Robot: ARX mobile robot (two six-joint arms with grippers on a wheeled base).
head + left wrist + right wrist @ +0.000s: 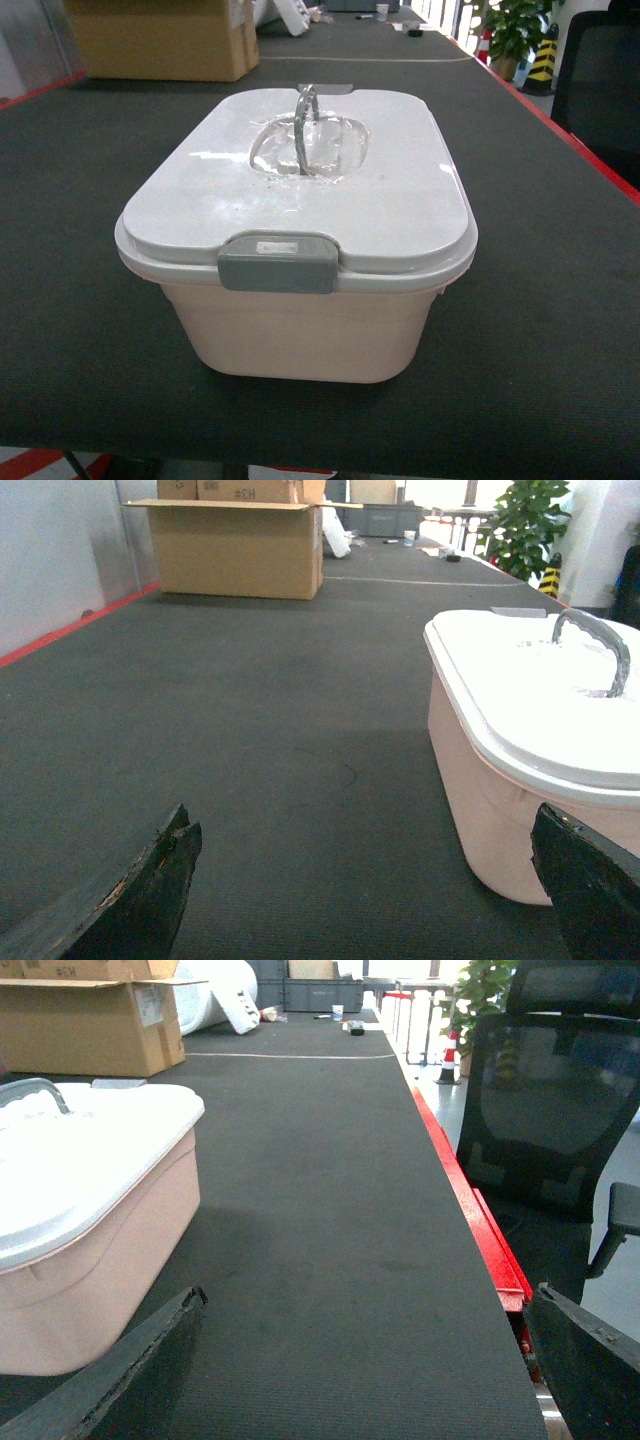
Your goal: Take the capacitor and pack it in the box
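Observation:
The pale pink box [300, 330] stands in the middle of the dark table with its white lid [380, 190] on, the grey latch [277, 262] facing me and the grey handle [303, 128] upright. The capacitor is out of view. My left gripper [365, 885] is open just left of the box [480, 780], low over the mat, with nothing between its fingers. To the right of the box [90, 1260] my right gripper [365, 1360] is open and empty too. Neither gripper shows in the head view.
A brown cardboard carton [160, 40] stands at the back left of the table. The table's red right edge [470, 1220] runs beside a black office chair [560, 1110]. A potted plant [515, 30] stands at the far right.

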